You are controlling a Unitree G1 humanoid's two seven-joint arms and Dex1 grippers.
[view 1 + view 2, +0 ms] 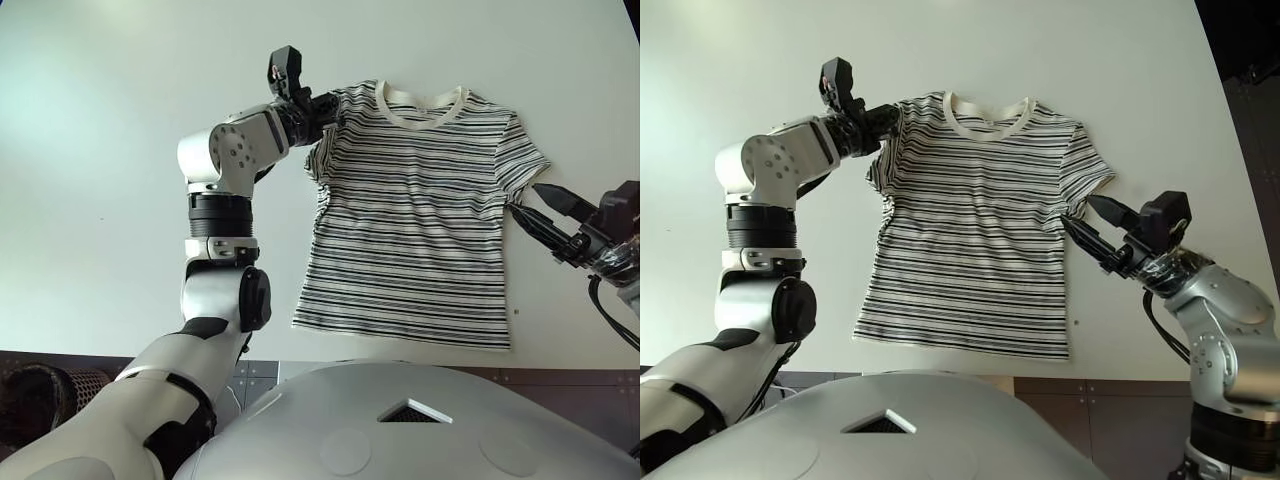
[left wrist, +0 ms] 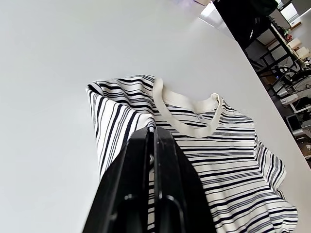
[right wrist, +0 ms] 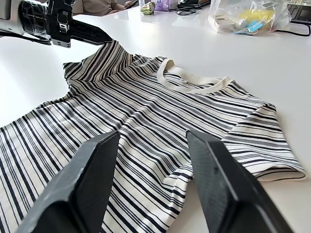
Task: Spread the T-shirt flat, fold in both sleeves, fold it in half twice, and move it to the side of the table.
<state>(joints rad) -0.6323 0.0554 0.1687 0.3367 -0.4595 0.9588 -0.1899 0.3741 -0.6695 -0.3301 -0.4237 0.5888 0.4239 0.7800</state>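
A black-and-white striped T-shirt [image 1: 410, 220] with a cream collar [image 1: 420, 108] lies face up on the white table [image 1: 100, 150], collar away from me. My left gripper [image 1: 325, 105] is shut on the shirt's left sleeve [image 2: 112, 116] at the shoulder and holds that cloth raised off the table. The right sleeve [image 1: 520, 150] lies flat. Just below that sleeve, at the shirt's right side seam, my right gripper [image 1: 1078, 210] stands open and low over the table, with the striped cloth showing between its fingers [image 3: 92, 165].
The table's front edge [image 1: 100, 345] runs close to the shirt's hem. Bare white tabletop spreads to the left of the shirt and beyond the collar. A clear plastic bag [image 3: 245, 17] and small items sit at the far side of the table.
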